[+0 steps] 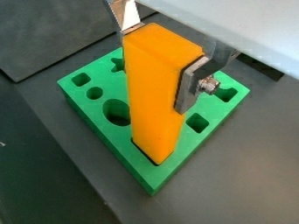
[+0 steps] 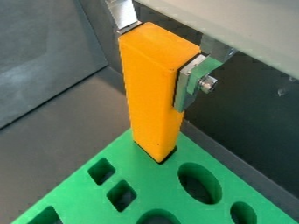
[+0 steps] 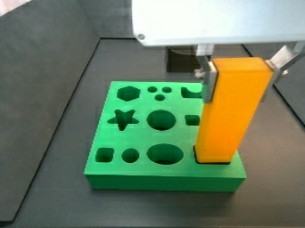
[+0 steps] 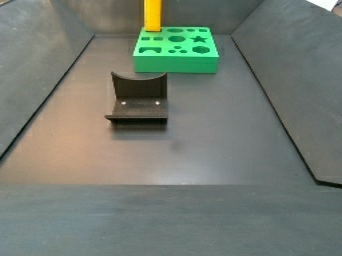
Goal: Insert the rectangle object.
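The rectangle object (image 1: 158, 96) is a tall orange-yellow bar standing upright, its lower end at the rectangular hole at a corner of the green board (image 1: 93, 101). My gripper (image 1: 158, 54) is shut on its upper part, with one finger (image 1: 191, 83) pressed on each side. Both also show in a wrist view, the bar (image 2: 152, 96) above the board (image 2: 93, 197) with the gripper (image 2: 158, 54) on it. In a side view the bar (image 3: 226, 111) stands at the board's (image 3: 131, 134) corner, gripper (image 3: 244, 73) at its top. In a side view the bar (image 4: 152, 15) and board (image 4: 187, 55) lie far back.
The green board has several other shaped holes, among them a star (image 3: 121, 118) and circles (image 3: 160, 118). The dark fixture (image 4: 136, 98) stands on the floor in front of the board. Sloped dark walls (image 4: 40, 90) border the floor on both sides.
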